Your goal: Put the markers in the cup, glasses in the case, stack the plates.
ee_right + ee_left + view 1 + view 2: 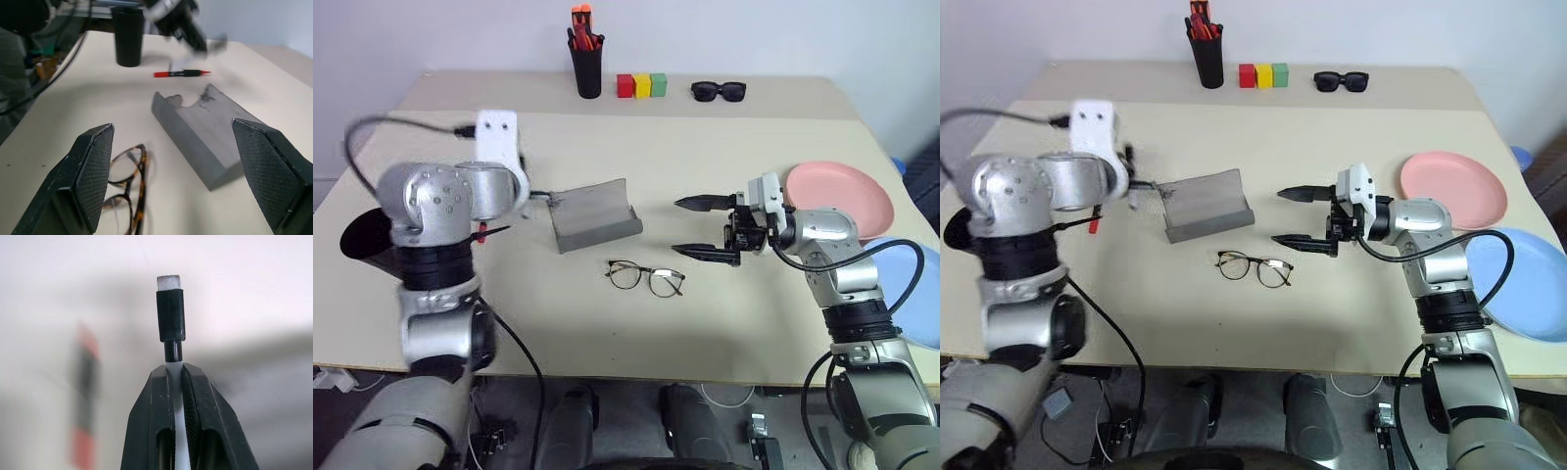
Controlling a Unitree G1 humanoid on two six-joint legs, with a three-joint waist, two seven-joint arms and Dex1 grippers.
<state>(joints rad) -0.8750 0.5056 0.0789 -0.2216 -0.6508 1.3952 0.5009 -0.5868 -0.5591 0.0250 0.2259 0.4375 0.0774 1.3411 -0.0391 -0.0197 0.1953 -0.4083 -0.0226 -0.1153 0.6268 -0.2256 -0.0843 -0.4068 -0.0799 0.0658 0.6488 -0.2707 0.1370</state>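
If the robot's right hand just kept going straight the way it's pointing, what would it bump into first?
Probably the grey case. The open right hand points across the table at it, with bare tabletop between. The glasses lie nearer the robot, likely just off that line.

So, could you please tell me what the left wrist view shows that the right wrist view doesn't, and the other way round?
Left wrist view: the left pincer shut on the white marker, whose black cap sticks out past the fingertips.

Right wrist view: the open right pincer pointing over the glasses and the grey case, with the black cup beyond, all on the table.

Both: the red marker lying on the table, a blurred red and black shape in the left wrist view.
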